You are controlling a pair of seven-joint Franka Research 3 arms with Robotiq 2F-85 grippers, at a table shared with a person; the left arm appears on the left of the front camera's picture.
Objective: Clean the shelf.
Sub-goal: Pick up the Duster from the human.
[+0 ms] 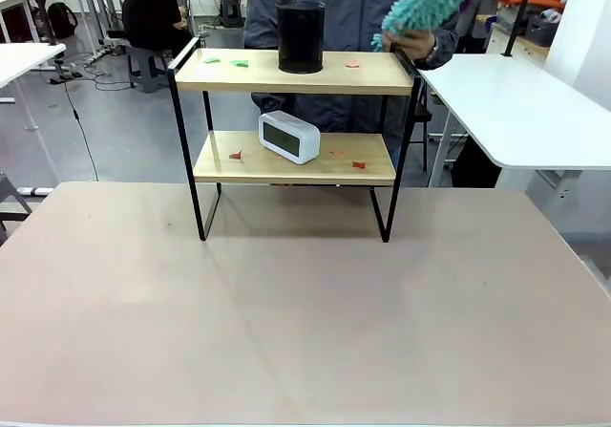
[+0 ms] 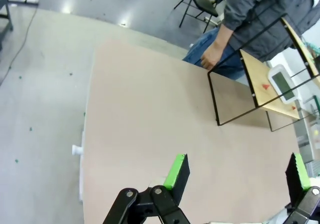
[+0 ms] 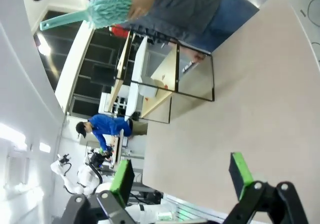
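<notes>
The shelf (image 1: 291, 72), two light wooden boards in a thin black frame, stands at the far middle of the table. A black cylinder (image 1: 301, 36) sits on its top board with small green and red scraps (image 1: 239, 63) around it. On the lower board lies a white digital clock (image 1: 288, 137) among red scraps (image 1: 358, 165). The person behind holds a teal fluffy duster (image 1: 430, 0) above the shelf's right end. My left gripper (image 2: 237, 171) is open above the table, far from the shelf (image 2: 270, 86). Open too, my right gripper (image 3: 182, 171) hangs well short of the shelf (image 3: 150, 78).
The tan table (image 1: 286, 322) stretches bare in front of the shelf. A white table (image 1: 520, 112) stands at the back right, another at the far left. A seated person (image 1: 153, 16) works in the background. The person's other hand (image 2: 210, 58) rests near the shelf's leg.
</notes>
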